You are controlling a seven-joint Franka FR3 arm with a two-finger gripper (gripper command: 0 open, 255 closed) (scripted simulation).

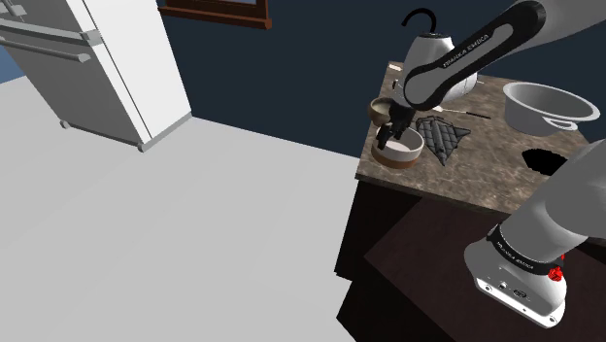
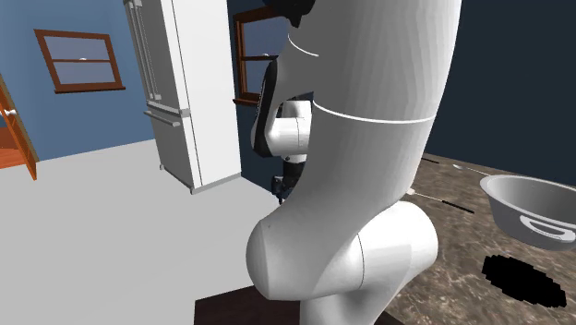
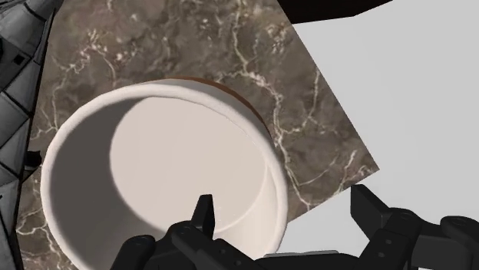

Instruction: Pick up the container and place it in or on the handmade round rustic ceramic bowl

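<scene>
Gripper [image 1: 392, 136] low over container [image 3: 184, 153] | fingers spread wide, holding nothing; one fingertip [image 3: 203, 205] inside the wall, the other outside it | container white inside, brown outside, upright at marble counter [image 1: 486, 170] corner, upper right of centre in shoulder view | grey quilted mat [image 1: 442, 136] just beside.

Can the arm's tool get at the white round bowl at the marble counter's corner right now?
Probably yes: the black tool, open, straddles the rim of the white round bowl; nothing lies between.
</scene>
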